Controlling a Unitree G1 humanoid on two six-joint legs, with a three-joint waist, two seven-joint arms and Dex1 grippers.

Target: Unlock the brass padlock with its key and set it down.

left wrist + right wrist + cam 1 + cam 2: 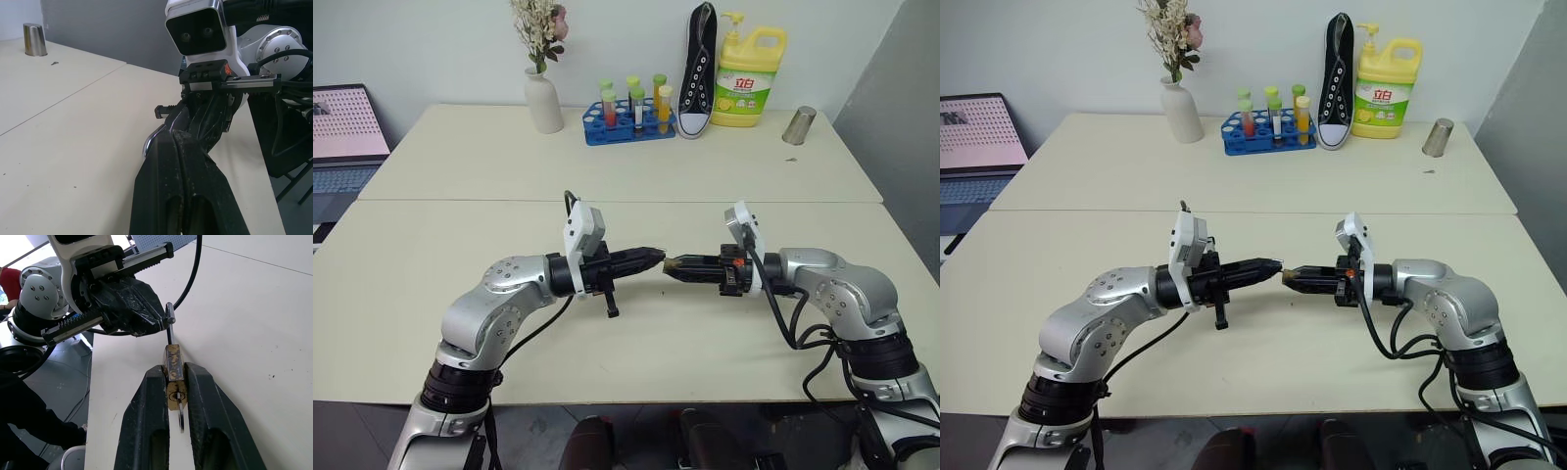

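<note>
Both arms are raised over the near half of the cream table [460,245], tips pointed at each other and almost meeting. The right gripper [174,382] clamps the brass padlock [173,363] between its two fingers; the silvery shackle [169,325] juts out toward the left gripper [1271,264], whose fingers are pressed together on the shackle's end. Its key [181,413] sits in the keyhole on the padlock's near face, hanging back between the right fingers.

Nothing lies on the table beneath the grippers. Along the far edge, well apart from them, stand a white vase of flowers [544,98], a blue rack of tubes [628,116], a black sneaker [698,73] on end, a yellow detergent bottle [749,78] and a metal cup [799,125]. A laptop [347,127] sits off the table's left side.

The head views show the padlock only as a speck between the tips; the right wrist view gives its brass body, keyhole and key plainly. The left wrist view shows the shackle's curve [149,142] beside its closed fingers
</note>
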